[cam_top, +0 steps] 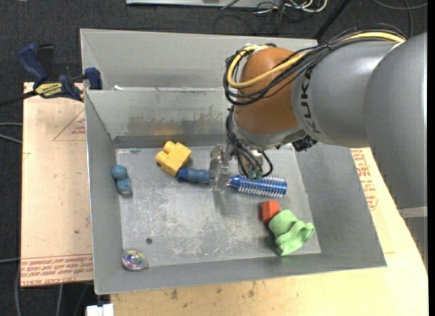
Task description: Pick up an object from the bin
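Tool (pixel 220 170) is down at the bin (pixel 183 230) floor, mid-bin near the back wall, right on the neck of a blue brush (pixel 259 185). The brush lies flat, with a dark blue handle to the left and a bristled head with white flecks to the right. Cannot tell if the tool is wide or narrow, or if it grips the brush. Yellow block (pixel 173 157) just left of the handle. Red block (pixel 269 209) and green lump (pixel 289 233) sit front right, touching. Light blue piece (pixel 122 179) far left. Clear marble (pixel 134 260) front left corner.

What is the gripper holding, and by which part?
It cannot be told: the gripper stands at the neck of the blue brush, between handle and bristles.
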Motion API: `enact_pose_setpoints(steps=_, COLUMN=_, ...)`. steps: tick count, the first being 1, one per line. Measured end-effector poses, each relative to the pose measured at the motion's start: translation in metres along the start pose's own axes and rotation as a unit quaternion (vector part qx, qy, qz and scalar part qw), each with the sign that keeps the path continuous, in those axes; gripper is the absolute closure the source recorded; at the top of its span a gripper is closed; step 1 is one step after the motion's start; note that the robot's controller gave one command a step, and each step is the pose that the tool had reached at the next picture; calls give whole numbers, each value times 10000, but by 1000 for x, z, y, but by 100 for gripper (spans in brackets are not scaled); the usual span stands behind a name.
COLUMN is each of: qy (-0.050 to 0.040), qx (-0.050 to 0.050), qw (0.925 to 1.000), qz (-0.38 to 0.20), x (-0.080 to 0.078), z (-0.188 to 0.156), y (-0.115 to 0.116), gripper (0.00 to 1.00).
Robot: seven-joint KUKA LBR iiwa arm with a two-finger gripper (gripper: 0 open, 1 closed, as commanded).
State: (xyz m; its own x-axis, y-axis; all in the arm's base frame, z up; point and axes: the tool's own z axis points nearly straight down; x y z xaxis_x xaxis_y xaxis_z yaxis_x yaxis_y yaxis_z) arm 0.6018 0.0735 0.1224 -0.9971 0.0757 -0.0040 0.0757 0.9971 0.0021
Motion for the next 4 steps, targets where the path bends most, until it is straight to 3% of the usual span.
enact_pose_setpoints(steps=1, qy=35, qx=10, qw=9926, qz=1213, x=97, z=-21, y=3, gripper=100)
enact_pose_setpoints(steps=2, qy=21, qx=8, qw=9925, qz=1221, x=95, z=-21, y=3, gripper=0)
enact_pose_setpoints(steps=3, qy=-12, qx=5, qw=9946, qz=1034, x=-19, z=34, y=-2, gripper=0)
enact_pose_setpoints(steps=4, qy=7, qx=6, qw=9947, qz=1030, x=-17, z=32, y=-2, gripper=100)
